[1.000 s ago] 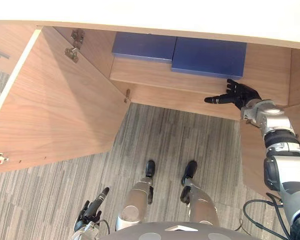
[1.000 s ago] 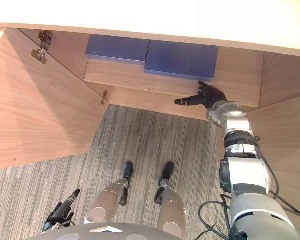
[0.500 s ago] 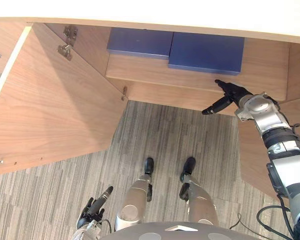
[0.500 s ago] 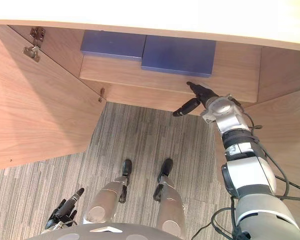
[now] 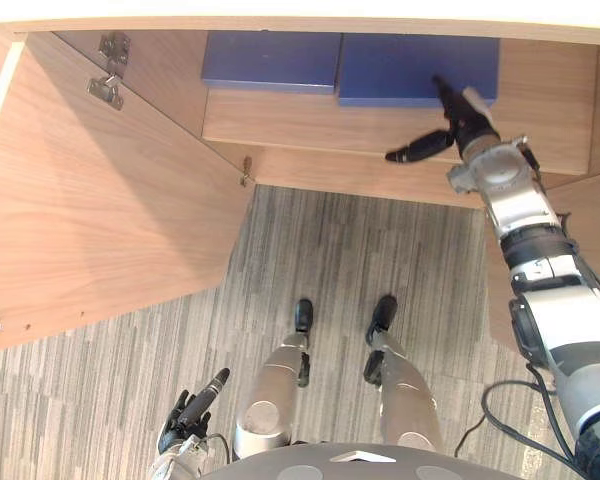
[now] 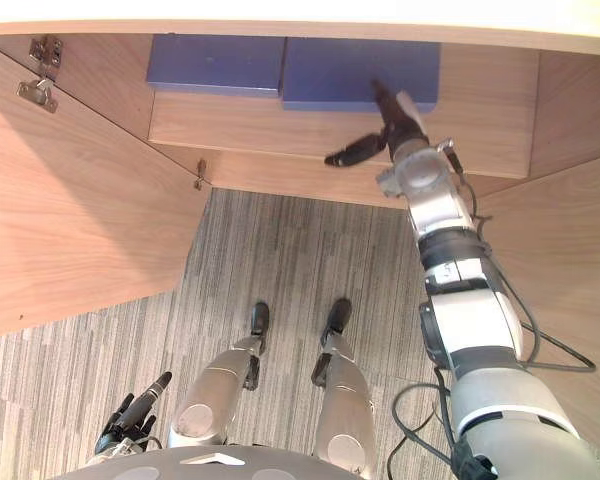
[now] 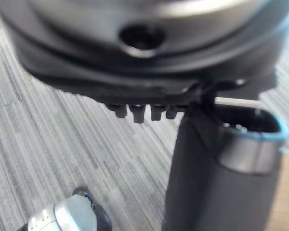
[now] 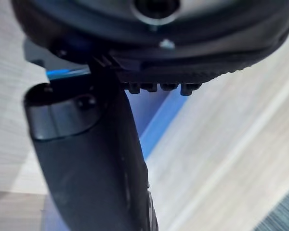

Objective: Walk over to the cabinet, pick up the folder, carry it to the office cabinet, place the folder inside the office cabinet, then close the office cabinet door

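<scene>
Right hand (image 5: 458, 118) open, fingers straight, at near edge of flat blue folder (image 5: 400, 65). Second folder (image 5: 270, 58) alongside, both on woodgrain shelf (image 5: 320, 125). Left hand (image 5: 188, 418) hangs loose over striped carpet (image 5: 360, 250).

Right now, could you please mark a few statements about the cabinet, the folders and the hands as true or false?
1. The left folder and the right folder lie side by side on the shelf. True.
2. The right hand holds a folder off the shelf. False: it is open and reaches to the right folder's near edge; both folders lie flat.
3. The door on the left stands open. True.
4. The left hand rests on the door. False: it hangs low above the floor, apart from the door.
</scene>
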Motion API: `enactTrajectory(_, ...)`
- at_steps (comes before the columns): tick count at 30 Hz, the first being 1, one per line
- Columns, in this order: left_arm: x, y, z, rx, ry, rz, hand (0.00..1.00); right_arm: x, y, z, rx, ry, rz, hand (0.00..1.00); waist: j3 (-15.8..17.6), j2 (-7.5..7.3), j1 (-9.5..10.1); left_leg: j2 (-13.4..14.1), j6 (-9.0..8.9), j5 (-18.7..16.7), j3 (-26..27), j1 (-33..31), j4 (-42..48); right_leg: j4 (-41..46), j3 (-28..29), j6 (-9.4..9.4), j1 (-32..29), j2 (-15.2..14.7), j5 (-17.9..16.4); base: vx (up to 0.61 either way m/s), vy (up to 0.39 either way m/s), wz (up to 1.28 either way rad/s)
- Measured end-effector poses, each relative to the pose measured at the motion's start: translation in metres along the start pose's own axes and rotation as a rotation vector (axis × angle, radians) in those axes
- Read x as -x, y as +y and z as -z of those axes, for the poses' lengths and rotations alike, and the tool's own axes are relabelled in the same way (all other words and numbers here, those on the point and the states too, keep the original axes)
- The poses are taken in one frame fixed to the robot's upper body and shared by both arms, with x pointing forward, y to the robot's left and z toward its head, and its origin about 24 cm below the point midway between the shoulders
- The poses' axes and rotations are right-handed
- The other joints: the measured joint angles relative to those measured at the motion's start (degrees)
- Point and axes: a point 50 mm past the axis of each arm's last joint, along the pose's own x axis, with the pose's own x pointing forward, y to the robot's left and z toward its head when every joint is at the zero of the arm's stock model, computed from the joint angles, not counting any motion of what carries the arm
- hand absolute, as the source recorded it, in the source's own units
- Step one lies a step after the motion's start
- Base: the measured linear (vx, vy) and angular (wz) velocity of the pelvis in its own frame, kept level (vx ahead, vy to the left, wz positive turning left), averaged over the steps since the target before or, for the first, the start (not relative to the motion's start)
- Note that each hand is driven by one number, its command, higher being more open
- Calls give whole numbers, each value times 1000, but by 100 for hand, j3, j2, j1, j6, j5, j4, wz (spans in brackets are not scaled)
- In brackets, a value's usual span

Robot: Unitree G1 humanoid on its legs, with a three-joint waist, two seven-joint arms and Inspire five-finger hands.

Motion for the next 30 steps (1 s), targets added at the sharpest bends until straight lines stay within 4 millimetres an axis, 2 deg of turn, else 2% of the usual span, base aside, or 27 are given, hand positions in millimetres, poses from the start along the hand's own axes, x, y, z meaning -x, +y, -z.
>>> enactTrajectory(2, 0, 0, -1, 3, -8, -11, 100, -3, -8, -12, 55, -35, 46, 100, 19, 11, 25, 0, 0, 0, -26, -34, 6, -2, -13, 0, -15, -2, 0, 11, 8, 7)
enactTrajectory(6, 0, -1, 0, 5, -8, -21, 100, -6, -11, -19, 84, -38, 78, 100, 25, 19, 81, -11, -1, 1, -53, -73, 8, 9, -61, -2, -37, -21, -2, 28, 12, 4)
enactTrajectory(11, -1, -4, -7, 3, -36, -8, 100, -9, -10, -8, 155, 32, 63, 100, 61, 57, 146, -22, -2, 2, -144, -113, 8, 98, -177, -34, -67, -53, -30, 20, 8, 8)
enactTrajectory(17, -1, -4, -7, 3, -38, -8, 100, -11, -16, -16, 172, 24, 81, 100, 127, 151, 163, -45, 13, 30, -241, -181, 17, 188, -298, -55, -111, -101, -98, 1, 5, 10)
enactTrajectory(25, -1, -7, -7, 5, -41, 1, 100, -12, -7, -15, 152, 32, 91, 100, 133, 164, 154, -44, 4, 47, -291, -147, 16, 273, -332, -71, -93, -121, -139, 5, -3, 3)
enactTrajectory(30, 0, -17, -3, 6, -39, 26, 100, -8, -13, 2, 211, 122, 170, 100, 131, 166, 166, -51, 5, 51, -329, 26, 13, 279, -385, -70, 104, -135, -139, 8, 8, 4)
